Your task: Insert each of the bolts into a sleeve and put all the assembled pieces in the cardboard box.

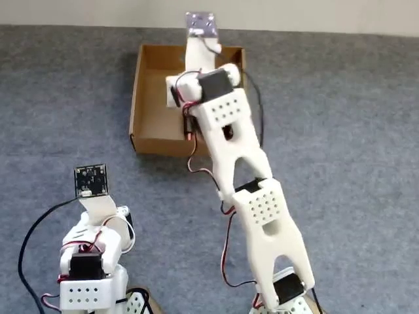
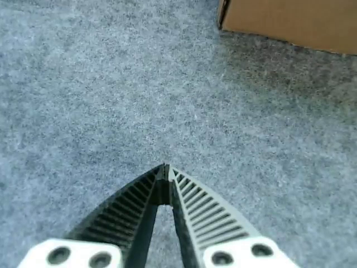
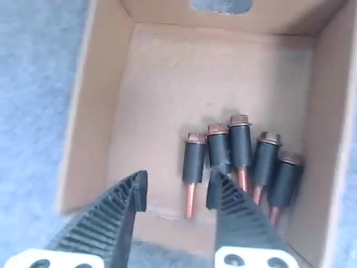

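five assembled pieces lie side by side on the floor of the cardboard box. each is a copper-coloured bolt pushed through a black sleeve. they form a close row, with the bolt heads pointing away from the right gripper and the threaded ends toward it. the row lies just ahead of and below that gripper's fingertips. one end piece shows through the gap between the fingers, and its neighbour is partly covered by a fingertip. the rest run off toward one side wall of the box, and the last one lies close to that wall.

the right gripper hangs over the near edge of the box with its fingers about half open and nothing between them. in the high view the right arm stretches out from its base across the grey carpet, with its wrist over the open box.

the left gripper is closed with its tips meeting, holds nothing, and points down at bare carpet. from it, a corner of the box sits well ahead and off to one side. the left arm is folded back near its own base, well apart from the box.
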Controlling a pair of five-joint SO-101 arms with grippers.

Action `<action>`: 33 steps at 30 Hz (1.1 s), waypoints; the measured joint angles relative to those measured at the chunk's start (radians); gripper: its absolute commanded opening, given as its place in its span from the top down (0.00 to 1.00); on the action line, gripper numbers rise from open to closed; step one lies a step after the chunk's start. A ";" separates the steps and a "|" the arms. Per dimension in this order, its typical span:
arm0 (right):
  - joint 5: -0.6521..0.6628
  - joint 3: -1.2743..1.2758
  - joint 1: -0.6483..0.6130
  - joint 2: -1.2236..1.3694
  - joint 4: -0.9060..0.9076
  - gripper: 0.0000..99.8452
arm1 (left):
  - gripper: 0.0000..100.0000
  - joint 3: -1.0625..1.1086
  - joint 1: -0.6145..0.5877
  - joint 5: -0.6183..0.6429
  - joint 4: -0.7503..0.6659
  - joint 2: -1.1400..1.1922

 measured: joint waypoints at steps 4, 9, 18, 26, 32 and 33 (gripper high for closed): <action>0.000 -0.063 0.014 -0.002 0.029 0.99 | 0.99 0.000 0.000 0.000 0.000 0.000; 0.051 -0.066 0.025 -0.060 0.034 1.00 | 0.99 0.000 0.000 0.000 0.000 0.000; 0.084 -0.066 0.025 -0.397 0.034 1.00 | 0.99 0.000 0.000 0.000 0.000 0.000; 0.084 0.457 -0.040 -0.902 0.034 0.99 | 0.99 0.000 0.000 0.000 0.000 0.000; 0.091 1.088 -0.034 -1.306 0.002 0.99 | 0.99 0.000 0.000 0.000 0.000 0.000; 0.091 1.197 -0.014 -1.364 -0.014 0.99 | 0.99 0.000 0.000 0.000 0.000 0.000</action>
